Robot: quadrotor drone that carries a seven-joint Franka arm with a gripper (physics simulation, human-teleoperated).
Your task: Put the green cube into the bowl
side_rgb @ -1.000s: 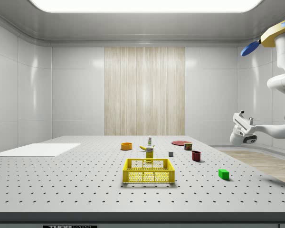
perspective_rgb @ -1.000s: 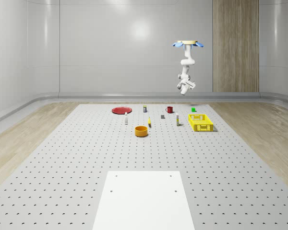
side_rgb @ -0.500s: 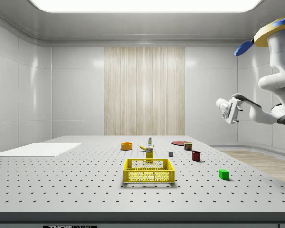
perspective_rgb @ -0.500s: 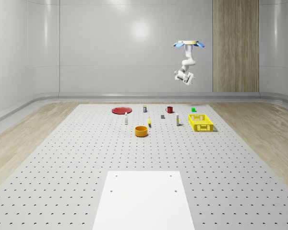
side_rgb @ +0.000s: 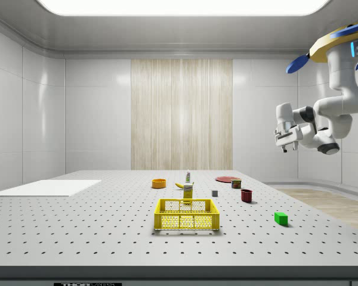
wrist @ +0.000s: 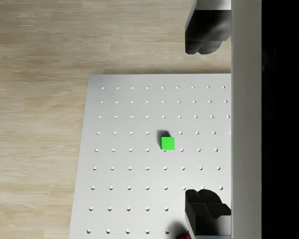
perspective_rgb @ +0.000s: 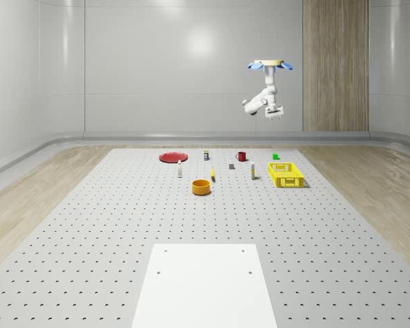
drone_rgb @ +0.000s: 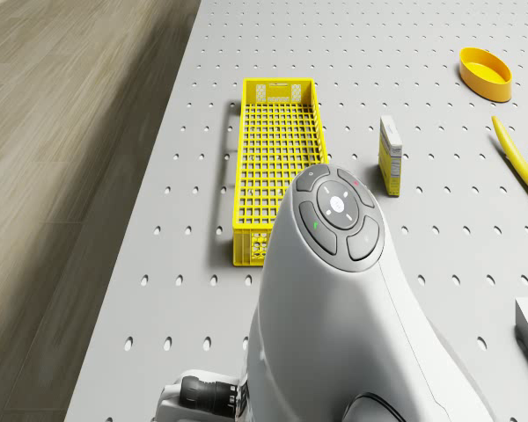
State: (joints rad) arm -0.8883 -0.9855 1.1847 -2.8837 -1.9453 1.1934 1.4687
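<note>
The green cube (perspective_rgb: pixel 275 156) (side_rgb: pixel 280 218) lies near the table's far right corner, by the wooden floor. In the wrist view the green cube (wrist: pixel 167 143) sits on the perforated top, off to one side of the line between my two fingers. The orange bowl (perspective_rgb: pixel 201 186) (side_rgb: pixel 159 183) (drone_rgb: pixel 486 73) stands nearer the table's middle. My drone (perspective_rgb: pixel 269 65) (side_rgb: pixel 340 42) hovers high above the far right area. My gripper (perspective_rgb: pixel 274 115) (side_rgb: pixel 284 143) (wrist: pixel 204 122) hangs far above the cube, pointing down, open and empty.
A yellow crate (perspective_rgb: pixel 285 175) (side_rgb: pixel 186 214) (drone_rgb: pixel 277 149) stands at the table's right, in front of the cube. Also on the table are a red mug (perspective_rgb: pixel 241 156), red plate (perspective_rgb: pixel 172 157), banana (perspective_rgb: pixel 212 175), small box (drone_rgb: pixel 390 156), grey block (side_rgb: pixel 215 193) and a white sheet (perspective_rgb: pixel 205 283) at the front.
The arm has swung up and round: the gripper rose from a lower, sideways pose and now points straight down. The drone drifted slightly toward the side view's left.
</note>
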